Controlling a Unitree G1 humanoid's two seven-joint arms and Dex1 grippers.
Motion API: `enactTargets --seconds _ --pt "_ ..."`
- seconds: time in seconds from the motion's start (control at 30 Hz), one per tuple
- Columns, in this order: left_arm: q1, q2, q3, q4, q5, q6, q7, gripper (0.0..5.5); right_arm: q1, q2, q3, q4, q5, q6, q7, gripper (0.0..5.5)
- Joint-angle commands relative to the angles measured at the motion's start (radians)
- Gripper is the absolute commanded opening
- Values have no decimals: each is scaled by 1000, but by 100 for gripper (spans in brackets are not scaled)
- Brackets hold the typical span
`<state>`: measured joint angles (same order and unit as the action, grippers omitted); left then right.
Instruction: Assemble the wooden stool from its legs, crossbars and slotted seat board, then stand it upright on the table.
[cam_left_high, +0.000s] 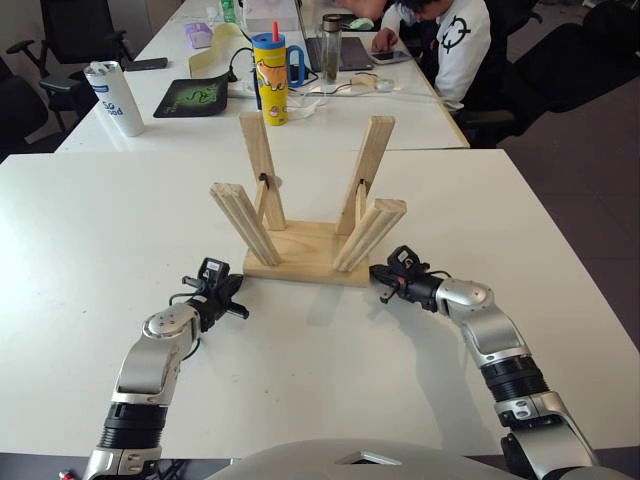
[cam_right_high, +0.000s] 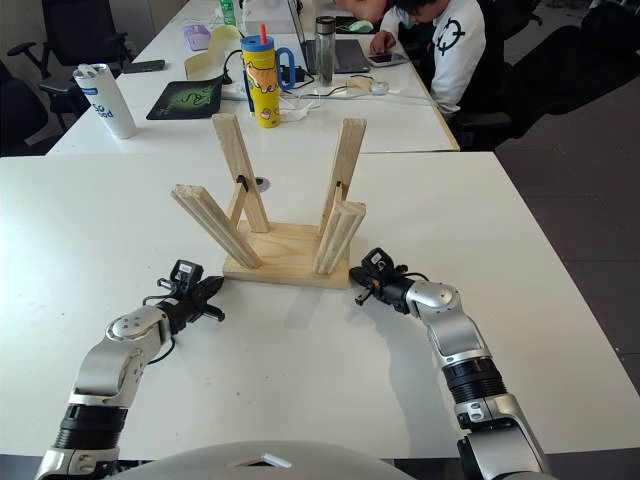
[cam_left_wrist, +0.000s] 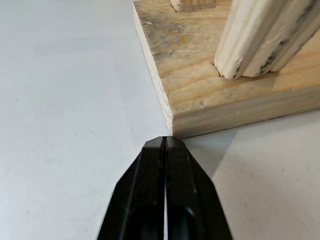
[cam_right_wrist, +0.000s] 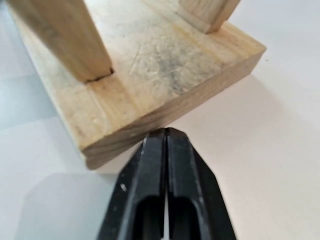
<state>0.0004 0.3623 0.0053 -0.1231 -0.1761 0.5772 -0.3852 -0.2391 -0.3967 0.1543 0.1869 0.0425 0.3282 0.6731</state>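
White table (cam_left_high: 90, 250) bearing the stool upside down: its seat board (cam_left_high: 300, 262) lies flat, directly ahead of both grippers, and four legs (cam_left_high: 368, 170) rise splayed from it, up and away from the fingertips. We cannot make out the crossbars clearly. The left gripper (cam_left_wrist: 164, 150) rests low over the table with its fingers pressed together and nothing between them; its tip points at the board's nearest corner, just short of it. The right gripper (cam_right_wrist: 166, 137) is likewise closed and empty, its tip just beside the board's opposite near edge; we cannot tell whether it touches the wood. A yellow cup (cam_left_high: 270, 80) stands far beyond the stool on another table.

We judge the joining largely finished, with the turning over yet to be done. The next move calls for the fingers to stay shut and push the board a little to the right.
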Motion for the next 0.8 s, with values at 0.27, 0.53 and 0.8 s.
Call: enactTargets --seconds 0.27,0.53,0.8 --pt "-107 31 -67 225 142 -229 14 0 16 -13 16 48 -49 33 -57 2" --pt "-94 13 -123 209 130 -284 -85 0 66 -21 36 -50 -32 83 -38 2" --pt "-90 -18 -130 34 92 -222 -104 0 32 -19 41 -193 5 59 9 2"
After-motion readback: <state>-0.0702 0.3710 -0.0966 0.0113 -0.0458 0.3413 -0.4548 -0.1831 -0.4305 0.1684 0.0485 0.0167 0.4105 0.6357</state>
